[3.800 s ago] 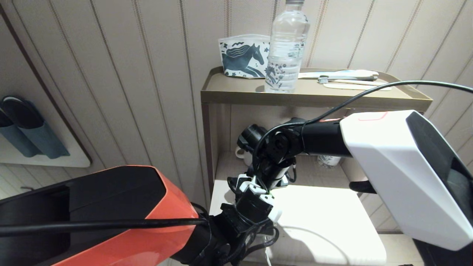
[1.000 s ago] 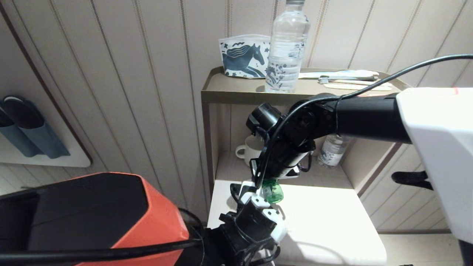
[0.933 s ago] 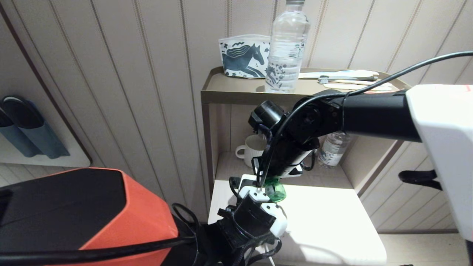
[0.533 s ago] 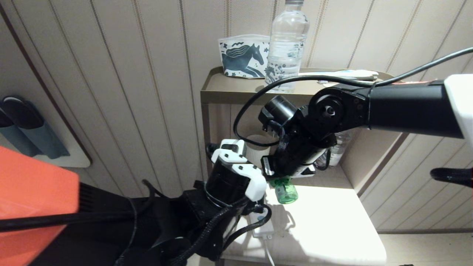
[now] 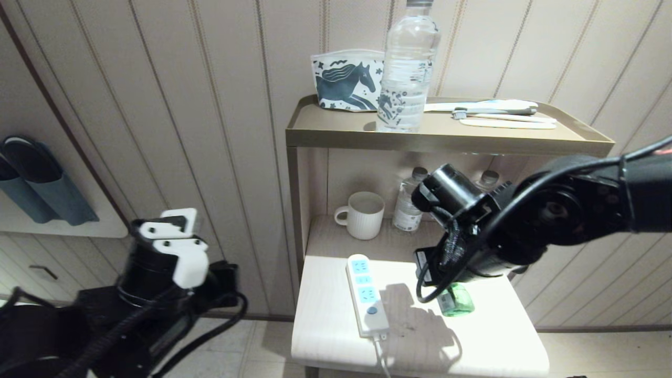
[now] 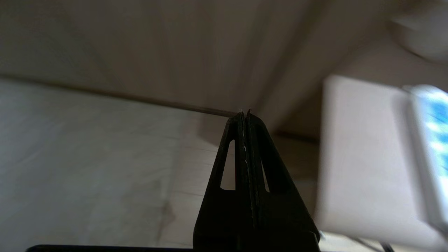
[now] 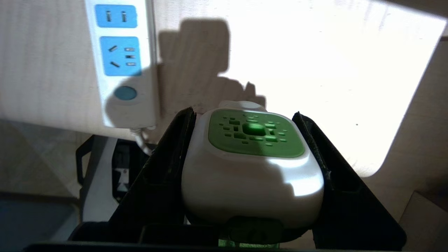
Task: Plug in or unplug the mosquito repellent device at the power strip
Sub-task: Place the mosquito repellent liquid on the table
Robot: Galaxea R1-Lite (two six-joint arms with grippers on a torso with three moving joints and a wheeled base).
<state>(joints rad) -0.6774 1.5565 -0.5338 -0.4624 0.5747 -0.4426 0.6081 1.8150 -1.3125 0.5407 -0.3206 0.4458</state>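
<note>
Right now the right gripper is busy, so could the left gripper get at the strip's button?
Probably yes. The left gripper, shut and empty, is off to the table's left, and the strip lies bare with its button uncovered. The right gripper, holding the repellent, is beside it.

From the head camera we see only the green bottle end of the mosquito repellent device (image 5: 455,306); the right arm covers its head and prongs. We can make out the right gripper (image 7: 245,115) itself from above, and also in its wrist view, where the device's lower part runs off the frame. The power strip (image 6: 428,140) is a blur at the left wrist picture's edge. Its cable (image 5: 381,357) leaves the counter (image 5: 472,352) and is cut off below.
</note>
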